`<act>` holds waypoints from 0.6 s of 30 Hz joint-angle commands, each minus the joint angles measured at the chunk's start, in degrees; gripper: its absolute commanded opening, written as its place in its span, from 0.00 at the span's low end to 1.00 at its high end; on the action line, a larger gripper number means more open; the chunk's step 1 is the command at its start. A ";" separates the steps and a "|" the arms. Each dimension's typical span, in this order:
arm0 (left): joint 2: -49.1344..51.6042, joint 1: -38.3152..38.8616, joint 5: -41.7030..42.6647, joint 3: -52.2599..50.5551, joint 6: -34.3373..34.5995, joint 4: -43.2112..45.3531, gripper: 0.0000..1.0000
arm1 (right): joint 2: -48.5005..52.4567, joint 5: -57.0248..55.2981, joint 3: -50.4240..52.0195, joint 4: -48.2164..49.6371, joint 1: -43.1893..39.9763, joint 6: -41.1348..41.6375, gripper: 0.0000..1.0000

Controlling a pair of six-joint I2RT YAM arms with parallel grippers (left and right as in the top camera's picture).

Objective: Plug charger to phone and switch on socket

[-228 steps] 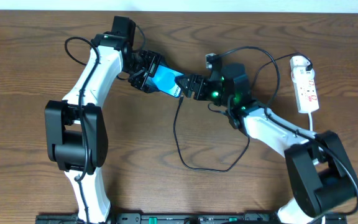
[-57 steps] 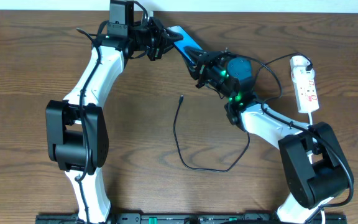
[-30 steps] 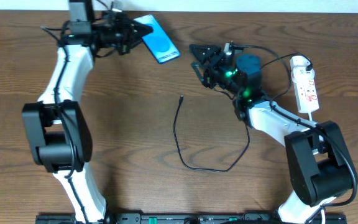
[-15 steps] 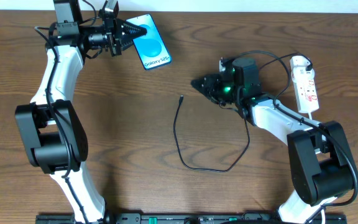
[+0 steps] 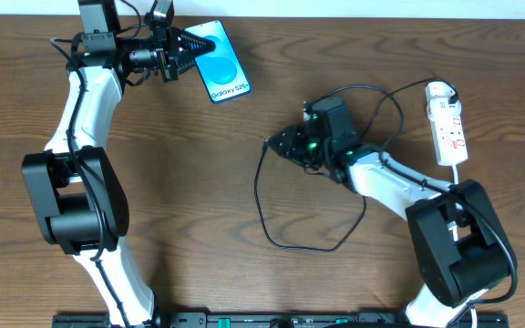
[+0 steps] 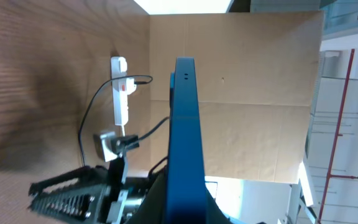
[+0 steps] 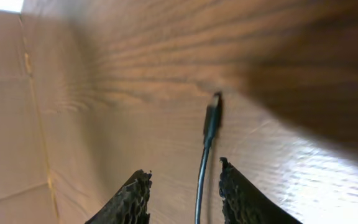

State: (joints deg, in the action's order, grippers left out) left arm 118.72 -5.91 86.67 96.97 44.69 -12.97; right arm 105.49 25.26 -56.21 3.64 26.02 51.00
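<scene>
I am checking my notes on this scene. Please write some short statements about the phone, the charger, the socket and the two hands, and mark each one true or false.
1. The left hand holds the phone. True.
2. The charger is plugged into the phone. False: its plug tip lies on the table, apart from the phone.
3. The right hand is open, with the charger between its fingers. True.
4. The socket lies beside the left arm. False: it lies on the right side, near the right arm.
</scene>
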 commanded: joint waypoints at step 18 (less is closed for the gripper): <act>-1.11 -0.13 -0.37 -0.02 0.15 0.42 0.07 | 5.20 -3.63 -0.42 0.94 3.69 3.48 0.29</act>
State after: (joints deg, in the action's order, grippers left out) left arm 118.72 -5.91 84.95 96.97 44.75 -12.99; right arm 109.03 21.54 -56.21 4.32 29.52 53.12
